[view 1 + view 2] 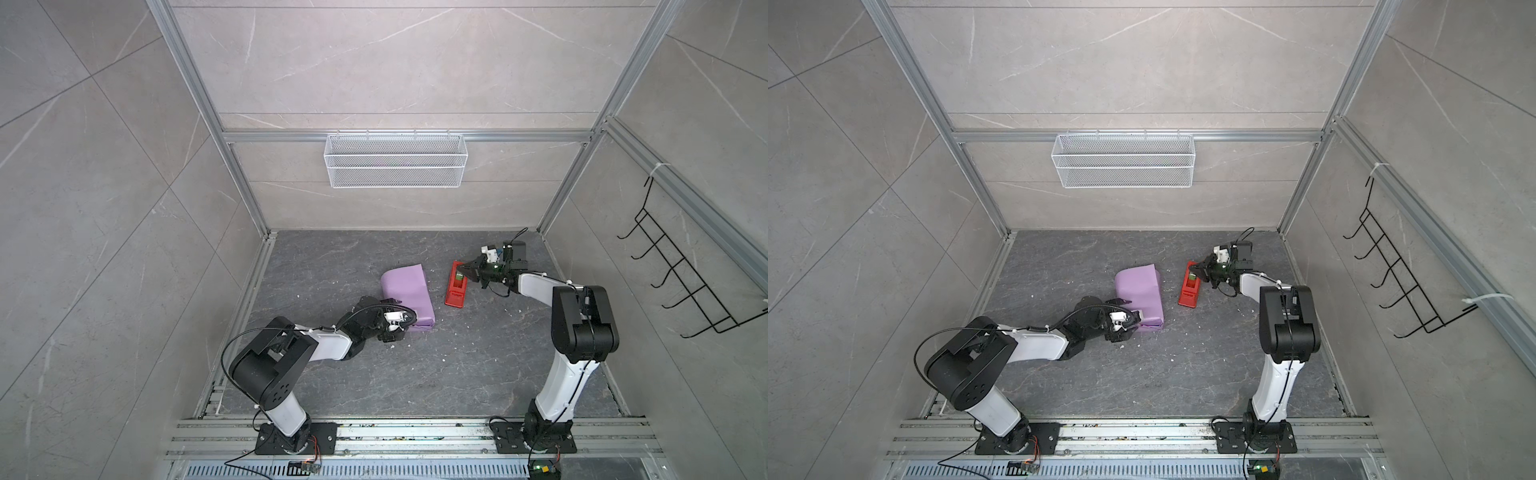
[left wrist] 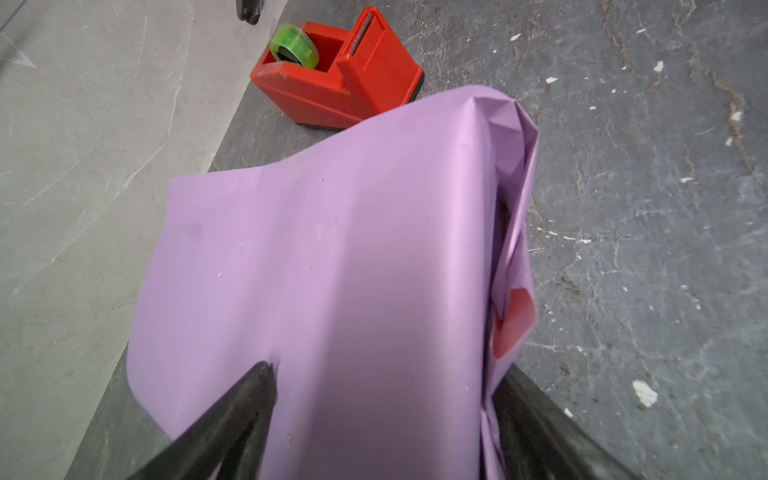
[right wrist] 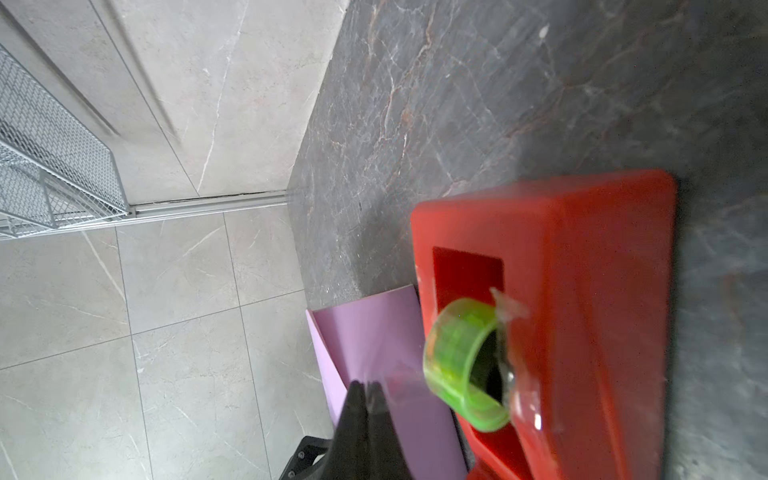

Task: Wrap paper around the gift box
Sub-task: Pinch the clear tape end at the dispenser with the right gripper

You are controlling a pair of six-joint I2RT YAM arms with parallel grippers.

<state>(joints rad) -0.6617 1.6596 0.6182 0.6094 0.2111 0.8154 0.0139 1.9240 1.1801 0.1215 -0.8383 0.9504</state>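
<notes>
The paper (image 1: pixel 407 299) (image 1: pixel 1140 297), lilac side out, is folded into a parcel on the dark floor; the gift box is hidden under it. A pink inner corner (image 2: pixel 515 324) shows at one folded side. My left gripper (image 1: pixel 405 322) (image 1: pixel 1136 320) (image 2: pixel 386 374) straddles the parcel's near end, jaws wide, one finger (image 2: pixel 253 399) denting the paper (image 2: pixel 353 257) and the other against the folded side. My right gripper (image 1: pixel 462 270) (image 1: pixel 1196 270) (image 3: pixel 368 386) is shut beside the green tape roll (image 3: pixel 461 361) of the red dispenser (image 1: pixel 456 286) (image 3: pixel 582 311). A faint clear streak runs from its tips toward the roll.
The red dispenser (image 2: pixel 353 79) stands just right of the parcel. A white wire basket (image 1: pixel 395 160) hangs on the back wall and a black hook rack (image 1: pixel 681 274) on the right wall. Small white scraps (image 2: pixel 644 392) dot the floor. Aluminium posts edge the floor.
</notes>
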